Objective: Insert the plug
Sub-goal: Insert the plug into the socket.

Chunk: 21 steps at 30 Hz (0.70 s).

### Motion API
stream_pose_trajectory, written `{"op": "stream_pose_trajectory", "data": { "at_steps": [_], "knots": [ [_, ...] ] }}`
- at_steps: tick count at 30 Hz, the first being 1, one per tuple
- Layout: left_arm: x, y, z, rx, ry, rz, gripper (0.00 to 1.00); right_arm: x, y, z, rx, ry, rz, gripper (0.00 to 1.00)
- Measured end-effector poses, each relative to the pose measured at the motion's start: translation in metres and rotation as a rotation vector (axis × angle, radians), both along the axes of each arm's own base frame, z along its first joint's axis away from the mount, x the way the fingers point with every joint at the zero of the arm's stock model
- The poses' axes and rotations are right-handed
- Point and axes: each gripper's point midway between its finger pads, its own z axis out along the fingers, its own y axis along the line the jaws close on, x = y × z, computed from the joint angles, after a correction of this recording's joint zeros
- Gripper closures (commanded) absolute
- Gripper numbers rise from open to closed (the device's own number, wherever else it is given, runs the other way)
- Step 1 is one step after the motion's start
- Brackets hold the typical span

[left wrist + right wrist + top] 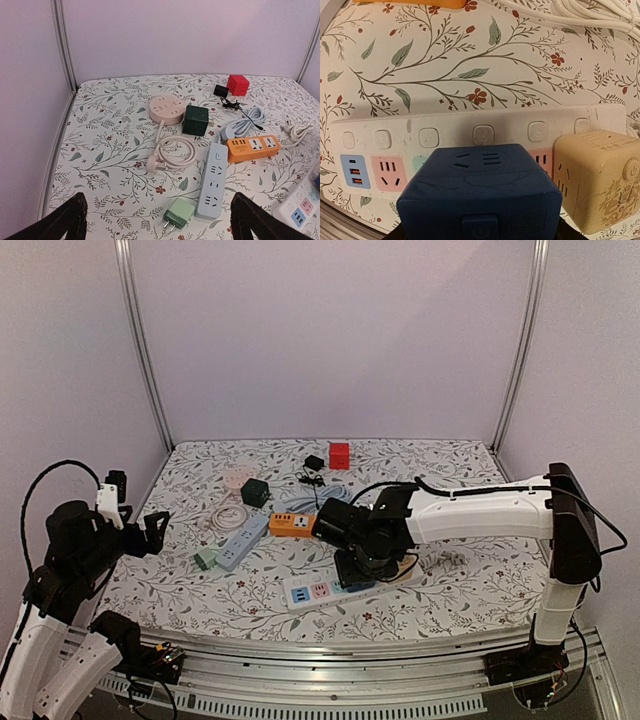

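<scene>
The right wrist view showed the right fingers clamped on the blue cube plug over the white power strip. Left fingers stood wide apart, bottom corners.

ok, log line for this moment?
left gripper: open, empty | right gripper: shut on blue cube | blue cube: at white strip, beside beige cube

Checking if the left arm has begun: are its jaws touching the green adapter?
Apart. Left wrist view: the green adapter lies on the cloth between the left gripper's open jaws, cloth showing on both sides.
</scene>
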Motion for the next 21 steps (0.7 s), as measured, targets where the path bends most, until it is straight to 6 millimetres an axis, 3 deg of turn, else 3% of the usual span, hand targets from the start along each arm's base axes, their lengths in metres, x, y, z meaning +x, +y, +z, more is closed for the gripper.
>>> {"op": "stream_pose_trajectory", "data": {
  "at_steps": [7, 13, 21],
  "knots": [
    [0.0, 0.0, 0.0, 0.0, 0.0, 0.001, 0.02, 0.0, -0.002, 0.004, -0.013, 0.003, 0.012, 1.0],
    [0.0, 0.0, 0.0, -0.001, 0.0, 0.001, 0.02, 0.005, -0.001, 0.024, -0.025, -0.012, 0.03, 1.0],
    [0.0, 0.0, 0.0, -0.002, 0.0, 0.0, 0.02, 0.002, -0.004, 0.021, -0.04, 0.009, 0.038, 1.0]
  ]
}}
